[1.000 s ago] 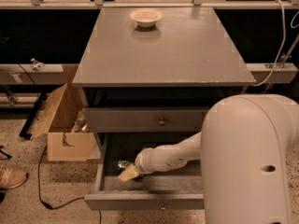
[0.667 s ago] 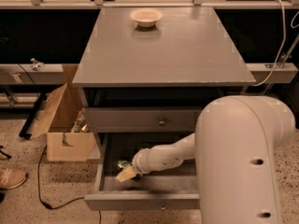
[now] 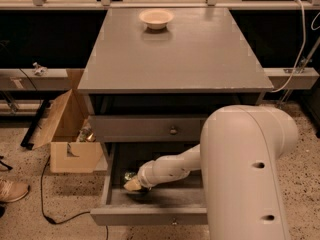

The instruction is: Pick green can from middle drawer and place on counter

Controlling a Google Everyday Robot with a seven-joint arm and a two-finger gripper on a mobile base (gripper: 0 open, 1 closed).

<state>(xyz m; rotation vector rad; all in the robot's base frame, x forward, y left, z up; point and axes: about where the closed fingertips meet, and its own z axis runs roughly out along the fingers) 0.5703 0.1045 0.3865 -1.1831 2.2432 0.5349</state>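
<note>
Speckled flooring surrounds a grey cabinet whose counter (image 3: 200,59) carries only a cream bowl (image 3: 156,18) near its far edge, well apart from the gripper and high above it. An open cardboard box (image 3: 70,134) stands on the floor to the gripper's left, outside the cabinet. The upper drawer (image 3: 150,128) is closed; the middle drawer (image 3: 150,215) below it is pulled out, and the arm (image 3: 170,168) reaches down into it from the right.

The gripper (image 3: 132,184) sits low at the left end of the drawer, close above its floor. The green can (image 3: 130,176) shows only as a small green glint just behind the gripper's pale tip, touching it or nearly so, next to the left wall. Whether the gripper is closed on the can or merely set against it, I cannot tell.

Over the last second the change is small: the gripper has crept a little further left and the arm's large white housing has leaned in the same way, while the can lies in the same corner. That reads as the end of the approach, with the grasp being set. The can is not yet lifted, so the lift out of the drawer and the carry up to the counter remain. The drawer's left wall and the closed drawer overhead leave little room, so the lift likely needs to come out towards the front first.
</note>
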